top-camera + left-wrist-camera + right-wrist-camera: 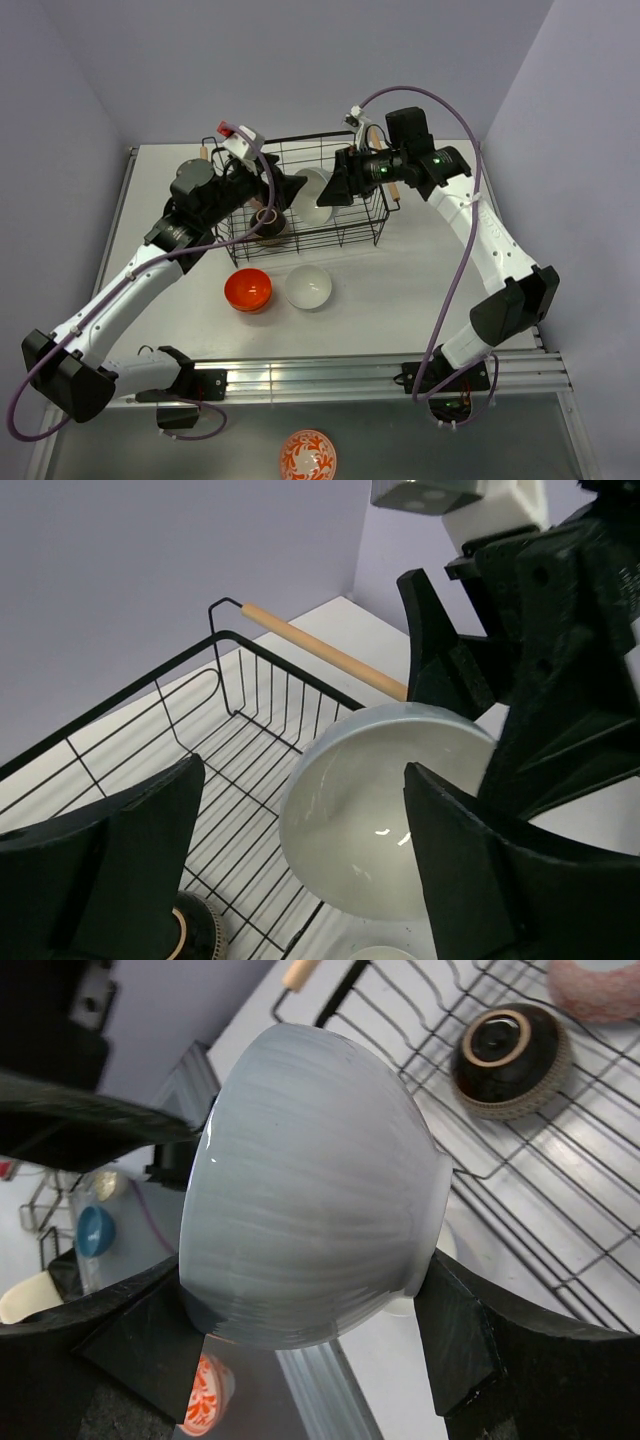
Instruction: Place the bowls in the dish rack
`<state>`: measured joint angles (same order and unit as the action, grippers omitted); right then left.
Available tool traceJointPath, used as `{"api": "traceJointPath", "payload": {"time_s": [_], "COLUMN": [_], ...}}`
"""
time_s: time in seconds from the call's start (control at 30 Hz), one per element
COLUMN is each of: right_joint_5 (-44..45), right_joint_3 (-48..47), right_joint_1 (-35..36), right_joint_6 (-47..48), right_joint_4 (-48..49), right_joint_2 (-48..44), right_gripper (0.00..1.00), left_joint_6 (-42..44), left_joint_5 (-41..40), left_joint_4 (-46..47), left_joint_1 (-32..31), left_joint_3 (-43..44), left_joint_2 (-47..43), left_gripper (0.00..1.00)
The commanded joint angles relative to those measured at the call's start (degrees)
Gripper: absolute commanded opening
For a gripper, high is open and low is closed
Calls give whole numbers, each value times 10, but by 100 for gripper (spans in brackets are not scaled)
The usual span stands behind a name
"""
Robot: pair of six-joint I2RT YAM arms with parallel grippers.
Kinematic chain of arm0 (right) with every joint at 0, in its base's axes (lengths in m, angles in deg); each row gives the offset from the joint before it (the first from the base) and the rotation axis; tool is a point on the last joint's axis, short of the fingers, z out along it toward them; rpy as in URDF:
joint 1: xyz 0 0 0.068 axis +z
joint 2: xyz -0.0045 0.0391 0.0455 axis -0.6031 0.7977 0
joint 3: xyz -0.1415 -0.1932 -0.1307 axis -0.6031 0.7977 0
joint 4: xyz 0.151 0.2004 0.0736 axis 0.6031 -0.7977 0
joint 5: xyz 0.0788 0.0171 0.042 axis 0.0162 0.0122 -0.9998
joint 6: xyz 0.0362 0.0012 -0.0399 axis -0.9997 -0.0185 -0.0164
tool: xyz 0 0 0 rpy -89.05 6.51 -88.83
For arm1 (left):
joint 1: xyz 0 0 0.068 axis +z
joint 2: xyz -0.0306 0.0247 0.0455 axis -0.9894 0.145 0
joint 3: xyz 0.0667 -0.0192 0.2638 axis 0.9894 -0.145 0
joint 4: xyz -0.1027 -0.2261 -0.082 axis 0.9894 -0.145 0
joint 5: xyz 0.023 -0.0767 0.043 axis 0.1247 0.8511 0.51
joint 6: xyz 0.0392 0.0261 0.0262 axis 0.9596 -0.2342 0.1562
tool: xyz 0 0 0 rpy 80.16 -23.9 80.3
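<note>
My right gripper (335, 188) is shut on a white bowl (312, 195), holding it tilted on its side above the dish rack (370, 215); its fingers (460, 1340) clamp rim and foot of the bowl (310, 1180). My left gripper (288, 190) is open, its jaws spread wide on either side of that bowl (370, 820) over the rack (240, 680). A dark patterned bowl (268, 225) and a pinkish bowl (600, 985) sit inside the rack (560, 1160). An orange bowl (247, 288) and a white bowl (308, 287) stand on the table in front.
An orange-and-white patterned bowl (307, 455) lies on the dark surface below the table's near metal rail (330, 375). The rack's wooden handles are at its left and right ends. Purple walls close in on three sides.
</note>
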<state>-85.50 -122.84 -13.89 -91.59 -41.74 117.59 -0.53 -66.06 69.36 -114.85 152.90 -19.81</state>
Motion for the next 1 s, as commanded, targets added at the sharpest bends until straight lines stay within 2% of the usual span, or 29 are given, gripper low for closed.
{"api": "traceJointPath", "payload": {"time_s": [0.0, 0.07, 0.17, 0.37, 0.73, 0.97], "right_joint_5": [48, 97, 168, 294, 442, 510], "right_joint_3": [-37, -52, -86, -128, -238, -255], "right_joint_1": [-10, -11, -11, -10, -1, 18], "right_joint_6": [26, 44, 68, 126, 187, 251], "right_joint_4": [17, 12, -3, -9, -23, -24], "right_joint_2": [12, 23, 60, 117, 236, 287], "right_gripper": [0, 0, 0, 0, 0, 0], "left_joint_6": [-24, -24, -33, -54, -68, -63], "left_joint_5": [-10, -12, -24, -33, -42, -44], "left_joint_4": [-2, -11, -33, -89, -90, -96], "left_joint_1": [14, 25, 37, 68, 101, 112], "left_joint_3": [29, 35, 45, 75, 60, 49], "left_joint_2": [-10, -11, -9, 2, -10, -21], "left_gripper": [88, 90, 100, 100, 99, 99]}}
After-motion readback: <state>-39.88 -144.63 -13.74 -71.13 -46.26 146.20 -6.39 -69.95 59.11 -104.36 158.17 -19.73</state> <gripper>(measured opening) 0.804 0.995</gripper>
